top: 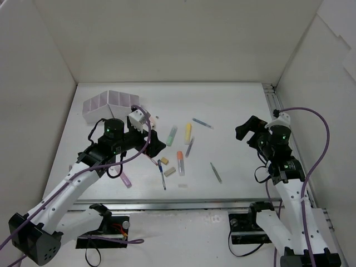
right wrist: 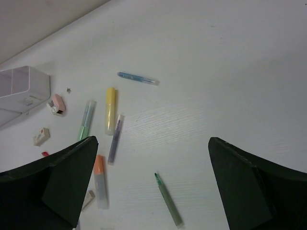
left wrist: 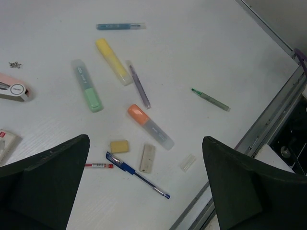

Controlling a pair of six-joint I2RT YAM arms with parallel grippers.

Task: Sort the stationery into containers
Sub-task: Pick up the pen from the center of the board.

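L tool [left wrist: 146,140], R tool [right wrist: 152,139] wide, aloft

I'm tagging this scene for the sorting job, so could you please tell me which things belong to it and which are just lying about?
Part of the job: organizer box, green marker, yellow marker, orange marker, blue pen, purple pen, green pen, tan eraser, pink stapler.

Just lying about: dark specks near the stapler, purple cables, metal rail.

Left pincer [left wrist: 145,140], right pincer [right wrist: 152,140]: both agape.
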